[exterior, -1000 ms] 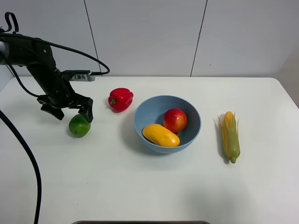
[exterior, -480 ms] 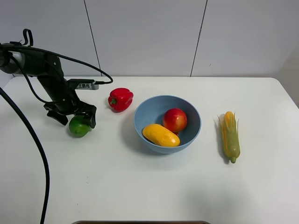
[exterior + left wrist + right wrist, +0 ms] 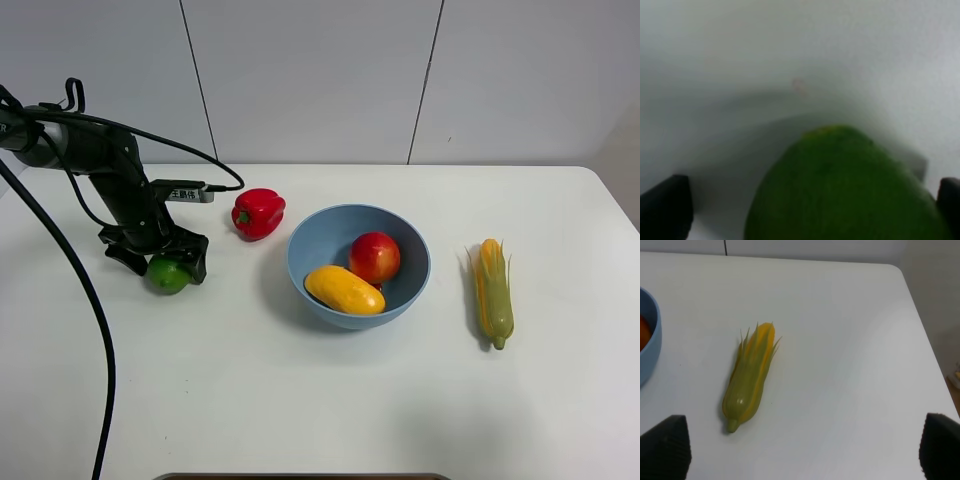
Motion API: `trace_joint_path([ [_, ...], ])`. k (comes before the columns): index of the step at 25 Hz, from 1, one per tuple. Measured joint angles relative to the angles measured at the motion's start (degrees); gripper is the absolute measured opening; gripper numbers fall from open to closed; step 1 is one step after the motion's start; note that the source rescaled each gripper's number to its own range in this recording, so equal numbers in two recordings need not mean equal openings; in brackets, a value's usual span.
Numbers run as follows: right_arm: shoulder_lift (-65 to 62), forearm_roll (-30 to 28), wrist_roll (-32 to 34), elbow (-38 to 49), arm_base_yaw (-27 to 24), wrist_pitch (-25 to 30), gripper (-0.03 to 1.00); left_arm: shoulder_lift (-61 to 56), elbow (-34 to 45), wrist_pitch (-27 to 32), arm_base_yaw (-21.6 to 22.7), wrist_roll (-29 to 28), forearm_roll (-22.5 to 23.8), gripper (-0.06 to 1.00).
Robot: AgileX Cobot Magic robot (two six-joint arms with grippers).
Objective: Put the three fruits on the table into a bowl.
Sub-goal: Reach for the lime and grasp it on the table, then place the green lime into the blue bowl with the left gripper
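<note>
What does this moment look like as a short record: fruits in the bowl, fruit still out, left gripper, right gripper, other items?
in bowl: mango and apple, inside the light-blue bowl
still out: lime on the table, left of the bowl
left gripper: down over the lime, fingers on either side, jaws apart
right gripper: open, empty, held high in front of the table
other items: red bell pepper behind the bowl's left side; corn cob right of the bowl
</note>
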Motion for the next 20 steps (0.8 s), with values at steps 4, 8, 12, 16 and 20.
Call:
trace_joint_path([
  [4,0.0,0.0,0.0,0.0,0.0,0.0,0.78,0.11,0.0,0.0,0.0,-0.14,0.35,0.63],
  [8,0.0,0.0,0.0,0.0,0.0,0.0,0.78,0.22,0.0,0.1,0.0,-0.24,0.42,0.46],
  [12,0.0,0.0,0.0,0.0,0.0,0.0,0.78,0.29,-0.06,0.44,0.0,-0.3,0.42,0.22],
  [16,0.0,0.0,0.0,0.0,0.0,0.0,0.78,0.29,-0.12,1.26,0.0,-0.3,0.28,0.0],
  [20,0.0,0.0,0.0,0.0,0.0,0.0,0.78,0.29,-0.12,1.52,0.0,-0.3,0.23,0.0],
])
